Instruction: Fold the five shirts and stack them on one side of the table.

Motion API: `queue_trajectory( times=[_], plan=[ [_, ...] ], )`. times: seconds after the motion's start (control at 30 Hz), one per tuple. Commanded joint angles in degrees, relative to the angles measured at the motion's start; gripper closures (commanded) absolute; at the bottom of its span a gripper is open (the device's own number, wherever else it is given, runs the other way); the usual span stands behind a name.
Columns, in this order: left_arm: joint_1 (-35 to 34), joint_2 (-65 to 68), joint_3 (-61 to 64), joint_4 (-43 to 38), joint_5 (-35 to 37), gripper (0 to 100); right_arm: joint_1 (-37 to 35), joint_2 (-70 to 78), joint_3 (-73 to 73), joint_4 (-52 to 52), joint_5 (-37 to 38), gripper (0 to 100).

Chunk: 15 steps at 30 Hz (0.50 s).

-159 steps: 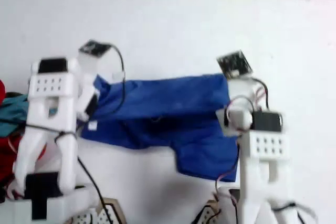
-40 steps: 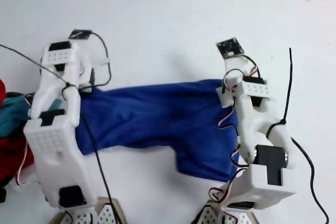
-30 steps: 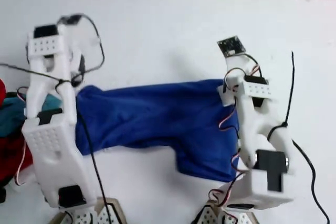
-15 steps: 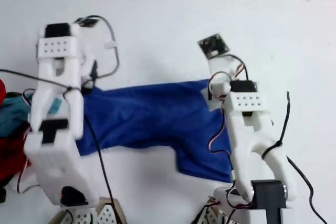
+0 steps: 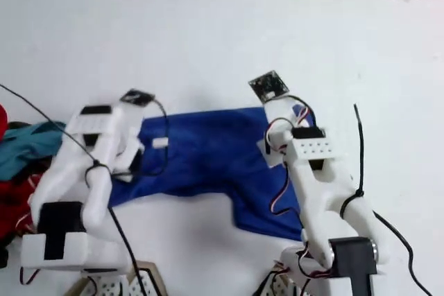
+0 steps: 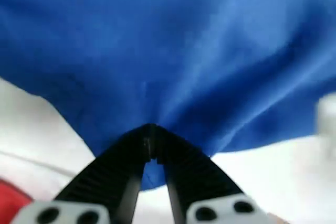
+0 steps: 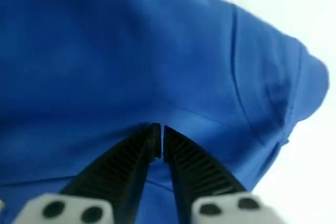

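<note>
At the counter's (image 5: 208, 39) left edge lies one heap of cloth, with a teal piece (image 5: 28, 147) over a red piece (image 5: 12, 195); how many garments are in it cannot be told. Just beside it stands the left arm (image 5: 83, 171), bent over the left end of the single blue shirt (image 5: 208, 154). The left claw (image 6: 151, 142) has its tips drawn together, pinching a fold of the blue fabric close to the shirt's edge, with white counter showing just past it.

The blue shirt lies flat across the middle of the counter between the two arms, and one part reaches toward the near edge by the right arm's base. The right arm (image 5: 312, 171) leans over the shirt's right end, and the right claw (image 7: 159, 137) is clamped on the cloth near a seamed edge. White counter stretches behind the shirt to the far edge, and more lies to the right of the right arm.
</note>
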State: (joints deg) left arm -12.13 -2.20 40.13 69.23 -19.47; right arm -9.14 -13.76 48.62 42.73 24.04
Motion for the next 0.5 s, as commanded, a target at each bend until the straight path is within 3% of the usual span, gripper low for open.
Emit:
queue_trajectory(
  times=[0.0, 0.13, 0.27, 0.47],
  plan=[
    [-5.2, -2.9, 2.7, -5.1, -3.1, 98, 1.3, 1.5, -0.3, -2.9, 3.3, 97.9],
    [-10.6, -2.9, 2.7, -11.3, -6.0, 98, 6.7, 11.6, -4.9, -4.9, 5.4, 97.9],
    [-11.8, -2.8, 2.6, -13.7, -7.8, 98, 10.3, 20.3, -17.2, 3.5, 5.3, 97.9],
    [-10.7, -3.1, -6.0, -4.8, -5.1, 98, 12.4, 22.1, -24.3, 9.0, 5.6, 97.9]
  ],
)
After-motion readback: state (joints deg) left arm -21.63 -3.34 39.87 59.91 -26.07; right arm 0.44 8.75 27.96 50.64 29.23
